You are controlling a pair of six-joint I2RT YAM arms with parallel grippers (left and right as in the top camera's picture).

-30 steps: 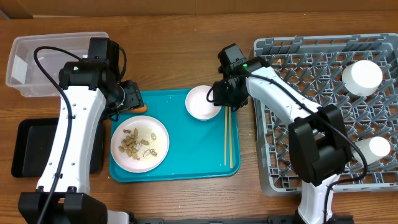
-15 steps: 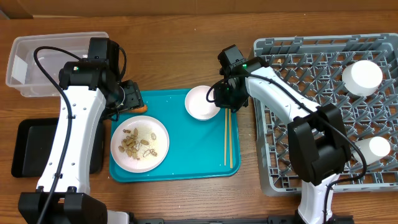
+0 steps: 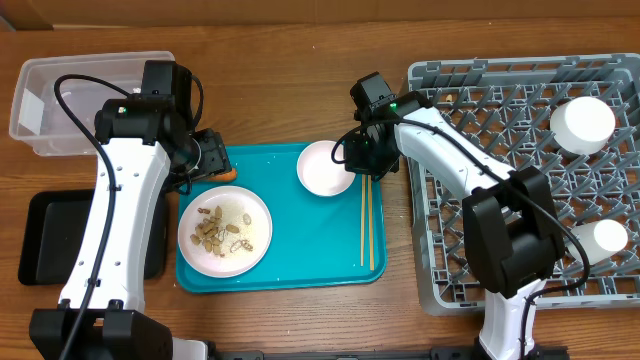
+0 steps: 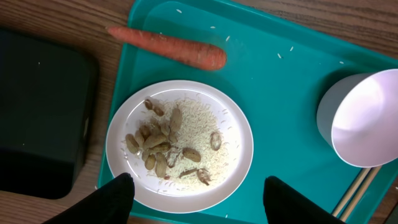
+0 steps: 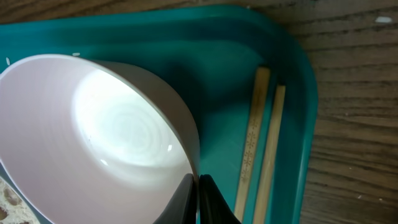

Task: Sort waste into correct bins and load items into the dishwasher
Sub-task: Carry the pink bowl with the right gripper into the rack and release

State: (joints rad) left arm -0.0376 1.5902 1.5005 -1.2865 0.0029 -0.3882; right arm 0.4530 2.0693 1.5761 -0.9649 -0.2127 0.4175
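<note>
Right claw (image 5: 198,199): jaws narrow, pinched on the rim of the white bowl (image 5: 106,137). One finger sits inside the rim and one outside. The bowl tilts, its hollow opening away from the claw toward the middle of the teal tray (image 5: 292,74). In the overhead view the right claw (image 3: 358,150) meets the bowl (image 3: 325,166) on the edge nearest the dish rack (image 3: 520,68).

The chopsticks (image 5: 255,143) lie just beside this claw, on the side away from the bowl. They are parallel, close together, flat on the tray floor and clear of the fingers. Beyond them comes the tray's raised edge, then bare wooden table (image 5: 348,124), then the rack. Two white round pieces (image 3: 582,122) (image 3: 608,237) stand in the rack's far side, well apart from this claw.

Left claw (image 4: 199,202): jaws wide, nothing between them. It hangs over the white plate (image 4: 230,155), with a fingertip (image 4: 118,199) at each side of the plate's near edge. On the plate, just ahead of the claw, sit nut-like scraps (image 4: 155,146) in a scatter of rice grains (image 4: 193,118).

The carrot (image 4: 168,48) lies further ahead, past the plate, across the tray's corner. I cannot tell whether its thin end rests on the tray's rim or on the table. The black tray (image 4: 37,112) lies off to one side of this claw, outside the teal tray. The bowl (image 4: 367,124) is off to the other side. In the overhead view the clear tub (image 3: 70,100) sits beyond the left claw (image 3: 212,157), behind the black tray (image 3: 40,235).
</note>
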